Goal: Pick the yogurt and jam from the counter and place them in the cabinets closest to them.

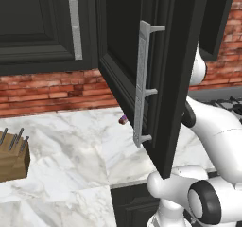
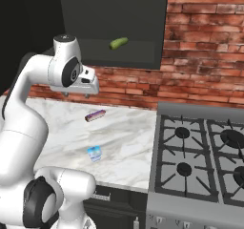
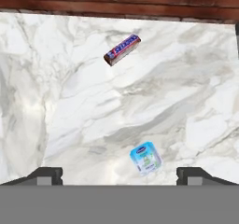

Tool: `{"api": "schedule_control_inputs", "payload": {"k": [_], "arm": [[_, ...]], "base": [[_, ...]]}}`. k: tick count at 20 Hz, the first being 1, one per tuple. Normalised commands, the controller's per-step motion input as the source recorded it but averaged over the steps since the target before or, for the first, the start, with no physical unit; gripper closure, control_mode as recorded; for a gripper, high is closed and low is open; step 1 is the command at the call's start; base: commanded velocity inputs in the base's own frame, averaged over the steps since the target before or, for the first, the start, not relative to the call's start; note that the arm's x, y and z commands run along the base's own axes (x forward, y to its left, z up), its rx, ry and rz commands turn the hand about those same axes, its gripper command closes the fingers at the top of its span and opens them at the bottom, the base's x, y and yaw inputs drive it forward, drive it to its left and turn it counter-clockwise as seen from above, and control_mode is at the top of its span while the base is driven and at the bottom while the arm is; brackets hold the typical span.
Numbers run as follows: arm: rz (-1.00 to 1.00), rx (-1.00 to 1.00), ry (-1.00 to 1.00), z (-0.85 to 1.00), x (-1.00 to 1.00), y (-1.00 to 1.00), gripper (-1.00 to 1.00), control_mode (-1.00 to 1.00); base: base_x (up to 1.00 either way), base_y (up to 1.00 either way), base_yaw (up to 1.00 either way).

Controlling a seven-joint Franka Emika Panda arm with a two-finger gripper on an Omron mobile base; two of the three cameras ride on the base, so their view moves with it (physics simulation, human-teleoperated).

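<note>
Fingers [image 3: 119, 174] spread wide above bare marble counter [image 3: 70, 115], yogurt [image 3: 146, 158] just ahead, cabinet door [image 1: 160, 79] swung open

White counter [image 3: 84, 106] with grey veins; pale blue-and-white yogurt [image 3: 146, 158]; brown, blue and red wrapped bar [image 3: 122, 50]; black cabinets [image 1: 38, 27]; red brick wall [image 2: 205, 46].

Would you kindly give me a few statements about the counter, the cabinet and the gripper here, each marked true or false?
1. The small blue-and-white packet lies on the counter. True.
2. The gripper is shut on the packet. False: its fingers stand wide apart above it, holding nothing.
3. The cabinet above the counter is open, with a green item on its shelf. True.
4. The wrapped bar sits on the stove. False: it lies on the counter near the brick wall.
</note>
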Motion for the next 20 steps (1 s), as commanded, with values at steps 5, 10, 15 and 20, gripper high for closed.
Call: {"api": "schedule_control_inputs", "payload": {"k": [5,10,15,20], "arm": [[0.0,0.0,0.0,-0.15,-0.14,-0.05,-1.0,-1.0],[0.0,-0.01,0.0,-0.21,-0.24,-0.12,-1.0,-1.0],[0.01,-0.04,0.0,-0.27,-0.26,-0.13,-1.0,-1.0],[0.01,-0.05,0.0,-0.25,-0.17,-0.07,-1.0,-1.0]], "base": [[0.0,0.0,0.0],[0.0,0.0,0.0],[0.0,0.0,0.0],[0.0,0.0,0.0]]}}
